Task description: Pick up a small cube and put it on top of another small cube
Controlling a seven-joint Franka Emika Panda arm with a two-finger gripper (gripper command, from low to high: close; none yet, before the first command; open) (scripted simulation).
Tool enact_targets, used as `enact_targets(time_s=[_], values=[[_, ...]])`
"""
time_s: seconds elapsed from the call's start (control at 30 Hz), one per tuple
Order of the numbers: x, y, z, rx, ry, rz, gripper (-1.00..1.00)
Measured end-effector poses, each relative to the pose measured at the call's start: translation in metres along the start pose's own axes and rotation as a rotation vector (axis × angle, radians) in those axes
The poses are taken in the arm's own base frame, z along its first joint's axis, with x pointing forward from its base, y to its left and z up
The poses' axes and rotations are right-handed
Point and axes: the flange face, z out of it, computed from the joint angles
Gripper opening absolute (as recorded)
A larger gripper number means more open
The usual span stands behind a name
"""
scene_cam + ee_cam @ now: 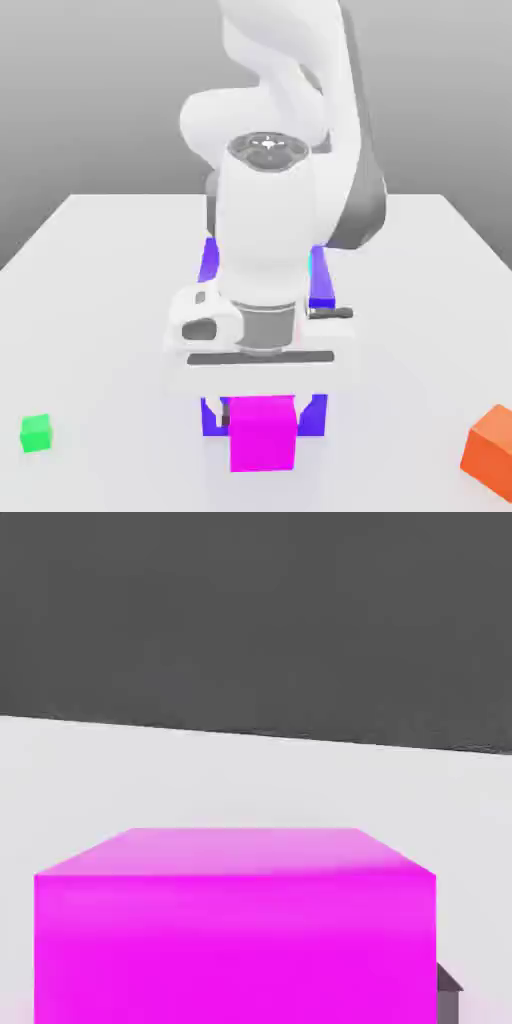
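1. Exterior view: end effector (pixel 262 395), low in the middle of the frame, is pinching the pink cube (pixel 264 433), which hangs in front of the purple block (pixel 318 280). A green cube (pixel 36 432) sits lower left and an orange cube (pixel 492 450) lower right on the tabletop (pixel 110 300).
2. Hand view: the pink cube (pixel 235 932) spans the lower frame. Judging from this, carry it level and lower it squarely onto the target cube before letting go.
3. No brand, label or writing is legible.

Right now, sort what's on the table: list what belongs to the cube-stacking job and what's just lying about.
Job:
- pink cube, under the hand, in front of the purple block
- gripper, jaws shut

Lying about:
- purple block, behind the arm
- green cube, at the exterior view's left
- orange cube, at the exterior view's right edge
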Motion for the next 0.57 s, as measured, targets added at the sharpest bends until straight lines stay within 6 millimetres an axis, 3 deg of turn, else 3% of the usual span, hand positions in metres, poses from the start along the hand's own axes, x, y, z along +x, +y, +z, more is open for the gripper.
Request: enact_targets(time_s=[0.2,0.27,0.3,0.43,0.47,0.57], values=[[0.098,0.116,-0.001,-0.025,-0.01,0.395,-1.0],[0.115,0.171,-0.002,-0.026,-0.031,0.562,-1.0],[0.118,0.188,0.004,-0.025,-0.04,0.616,-1.0],[0.118,0.206,0.052,-0.025,-0.047,0.667,-1.0],[0.117,0.207,0.059,-0.025,-0.048,0.67,1.0],[0.117,0.207,0.059,-0.025,-0.048,0.67,1.0]])
